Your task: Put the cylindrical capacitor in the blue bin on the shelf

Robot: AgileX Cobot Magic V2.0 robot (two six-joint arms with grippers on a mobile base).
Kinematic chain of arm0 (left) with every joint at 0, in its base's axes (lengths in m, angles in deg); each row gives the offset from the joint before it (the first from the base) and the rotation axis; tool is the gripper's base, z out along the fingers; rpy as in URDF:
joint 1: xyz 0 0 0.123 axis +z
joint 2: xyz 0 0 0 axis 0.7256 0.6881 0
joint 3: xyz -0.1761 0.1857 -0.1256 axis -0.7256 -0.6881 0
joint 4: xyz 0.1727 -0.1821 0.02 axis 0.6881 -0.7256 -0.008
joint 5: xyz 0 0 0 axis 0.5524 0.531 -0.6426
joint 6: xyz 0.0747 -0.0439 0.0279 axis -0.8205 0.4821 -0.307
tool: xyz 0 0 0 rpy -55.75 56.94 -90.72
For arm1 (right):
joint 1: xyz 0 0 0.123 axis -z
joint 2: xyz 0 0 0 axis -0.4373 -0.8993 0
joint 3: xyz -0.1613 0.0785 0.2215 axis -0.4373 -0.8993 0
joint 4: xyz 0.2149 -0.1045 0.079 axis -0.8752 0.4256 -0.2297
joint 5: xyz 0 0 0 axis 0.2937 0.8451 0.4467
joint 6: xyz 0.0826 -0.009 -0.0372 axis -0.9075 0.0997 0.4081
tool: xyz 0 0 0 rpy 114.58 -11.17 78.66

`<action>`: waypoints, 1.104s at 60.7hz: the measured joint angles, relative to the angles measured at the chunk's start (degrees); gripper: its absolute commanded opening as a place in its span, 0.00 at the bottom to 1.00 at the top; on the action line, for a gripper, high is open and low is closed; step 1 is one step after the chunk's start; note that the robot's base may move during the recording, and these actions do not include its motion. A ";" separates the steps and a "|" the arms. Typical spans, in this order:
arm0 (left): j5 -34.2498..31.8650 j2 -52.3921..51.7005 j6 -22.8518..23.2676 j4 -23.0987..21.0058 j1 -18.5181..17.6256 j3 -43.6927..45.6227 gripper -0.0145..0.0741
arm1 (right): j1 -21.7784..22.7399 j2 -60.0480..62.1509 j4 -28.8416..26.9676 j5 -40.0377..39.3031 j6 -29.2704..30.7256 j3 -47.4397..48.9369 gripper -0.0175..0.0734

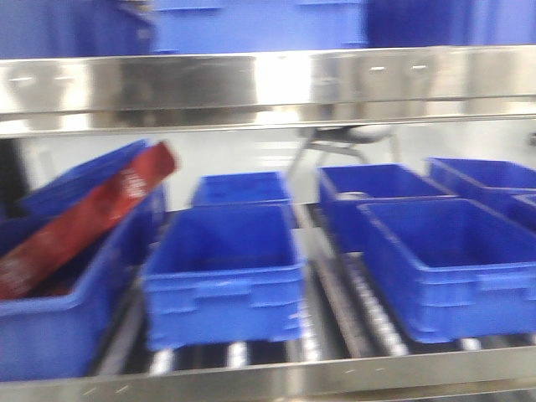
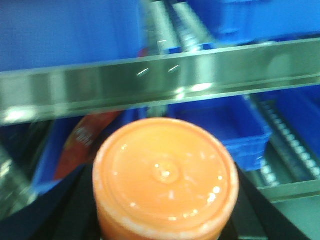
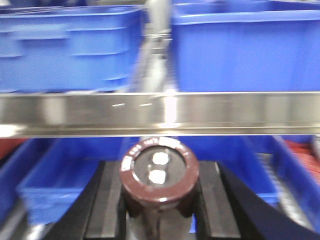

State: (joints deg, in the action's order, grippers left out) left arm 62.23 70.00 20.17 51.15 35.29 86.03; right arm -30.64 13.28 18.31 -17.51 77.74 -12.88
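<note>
Shiny steel shelf (image 1: 268,84), blue plastic bins (image 1: 226,276)

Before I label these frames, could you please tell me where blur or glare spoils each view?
Front view: motion-blurred throughout, the middle blue bin has smeared edges, white glare on the shelf beam. Left wrist view: the orange cylinder is fairly sharp with small highlights, background soft. Right wrist view: the dark brown cylinder is soft, its rim lettering unreadable, glare on the beam.
</note>
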 measured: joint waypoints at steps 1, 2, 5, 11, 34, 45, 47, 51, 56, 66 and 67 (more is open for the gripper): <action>0.00 0.00 0.00 0.00 0.00 0.00 0.04 | 0.00 0.00 0.00 0.00 0.00 0.00 0.02; 0.00 0.00 0.00 0.00 0.00 0.00 0.04 | 0.00 0.00 0.00 0.00 0.00 0.00 0.02; 0.00 0.00 0.00 0.00 0.00 0.00 0.04 | 0.00 0.00 0.00 0.00 0.00 0.00 0.02; -0.11 0.00 0.00 0.00 0.00 0.00 0.04 | 0.00 0.00 0.00 0.00 0.00 0.00 0.02; -0.11 0.00 0.00 0.00 0.00 0.00 0.04 | 0.00 0.00 0.00 0.00 0.00 0.00 0.02; -0.11 0.00 0.00 0.00 0.00 0.00 0.04 | 0.00 0.00 0.00 0.00 0.00 0.00 0.02; -0.11 0.00 0.00 0.00 0.00 0.00 0.04 | 0.00 0.00 0.00 0.00 0.00 0.00 0.02; -0.11 0.00 0.00 0.00 0.00 0.00 0.04 | 0.00 0.00 0.00 0.00 0.00 0.00 0.02; -0.11 0.00 0.00 0.00 0.00 0.00 0.04 | 0.00 0.00 0.00 0.00 0.00 0.00 0.02; -0.11 0.00 0.00 0.00 0.00 0.00 0.04 | 0.00 0.00 0.00 0.00 0.00 0.00 0.02; -0.11 0.00 0.00 0.00 0.00 0.00 0.04 | 0.00 0.00 0.00 0.00 0.00 0.00 0.02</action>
State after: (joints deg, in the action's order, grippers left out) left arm 62.12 70.00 20.17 51.15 35.29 86.03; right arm -30.64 13.28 18.31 -17.51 77.74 -12.88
